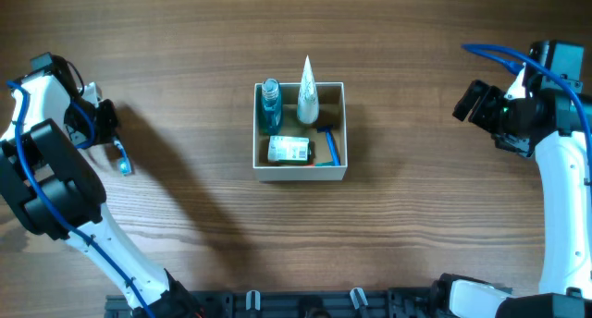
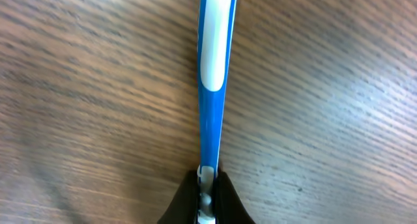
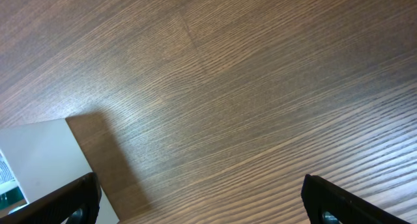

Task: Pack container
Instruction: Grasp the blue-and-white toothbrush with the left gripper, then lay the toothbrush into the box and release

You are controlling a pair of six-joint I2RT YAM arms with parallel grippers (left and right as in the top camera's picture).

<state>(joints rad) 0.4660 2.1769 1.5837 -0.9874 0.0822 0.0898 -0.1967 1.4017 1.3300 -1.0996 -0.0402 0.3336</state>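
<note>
The container (image 1: pixel 265 165) sits at the table's middle, white walls and tan inside. It holds a blue bottle (image 1: pixel 270 103), a white tube (image 1: pixel 307 90), a blue razor (image 1: pixel 331 144) and a small white packet (image 1: pixel 289 150). My left gripper (image 1: pixel 109 133) is at the far left, shut on a blue and white toothbrush (image 1: pixel 123 159). In the left wrist view the toothbrush (image 2: pixel 214 74) runs up from the jaws (image 2: pixel 207 191) over bare wood. My right gripper (image 1: pixel 474 101) is open and empty at the far right. The container's wall (image 3: pixel 39 159) shows at the lower left of the right wrist view.
The table is dark wood grain (image 1: pixel 416 235). A black rail (image 1: pixel 305 304) runs along the front edge. A blue cable (image 1: pixel 490 52) loops above the right arm.
</note>
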